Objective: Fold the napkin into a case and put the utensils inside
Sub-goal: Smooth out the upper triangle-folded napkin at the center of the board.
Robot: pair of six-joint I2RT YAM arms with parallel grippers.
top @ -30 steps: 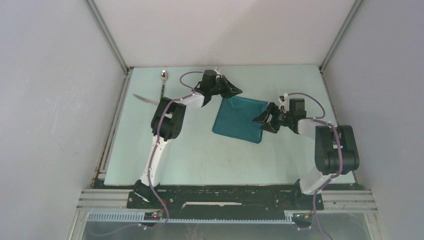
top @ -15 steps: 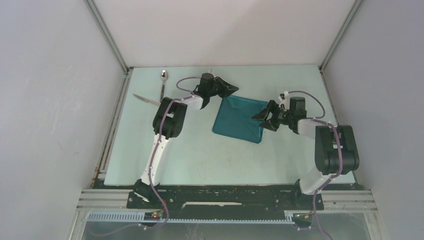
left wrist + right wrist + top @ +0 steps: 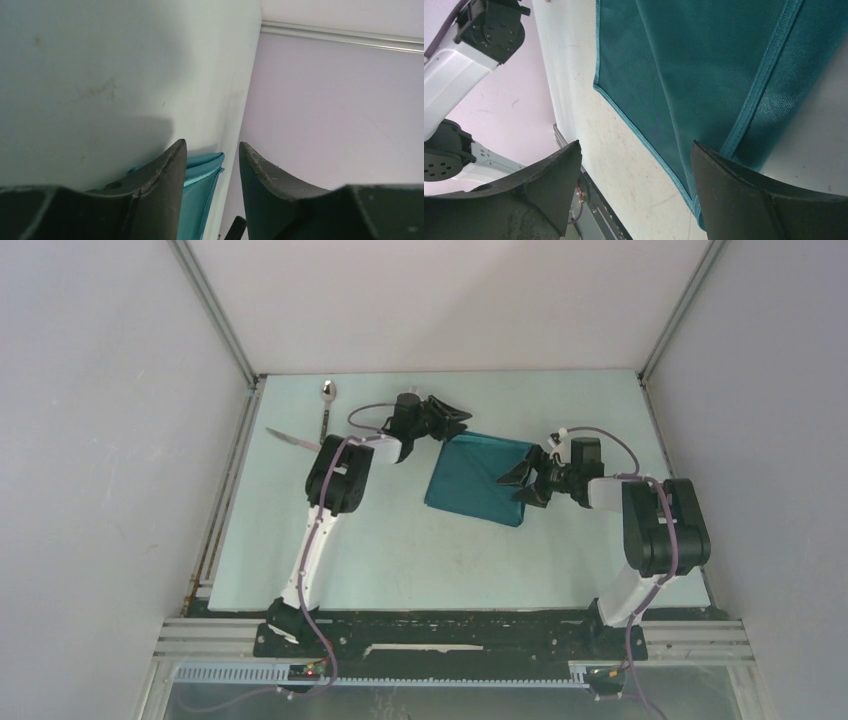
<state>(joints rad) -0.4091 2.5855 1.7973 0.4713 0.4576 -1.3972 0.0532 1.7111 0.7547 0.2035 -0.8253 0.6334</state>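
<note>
The teal napkin (image 3: 478,480) lies flat mid-table, one layer folded over another in the right wrist view (image 3: 704,65). My left gripper (image 3: 452,420) hovers at its far left corner, jaws apart; that corner (image 3: 202,170) shows in the gap beside one finger, not pinched. At the napkin's right edge my right gripper (image 3: 517,480) stands wide open, and one of its fingertips (image 3: 724,175) is over the hem, gripping nothing. The spoon (image 3: 326,400) and knife (image 3: 290,438) lie at the far left.
Grey walls enclose the table on the left, back and right. The utensils lie close to the left wall rail (image 3: 235,460). The left arm's elbow (image 3: 338,475) stands between the utensils and the napkin.
My left gripper has gone from shut to open and come down to the napkin's far corner. The right gripper has edged left at the napkin's edge, opening a little wider.
</note>
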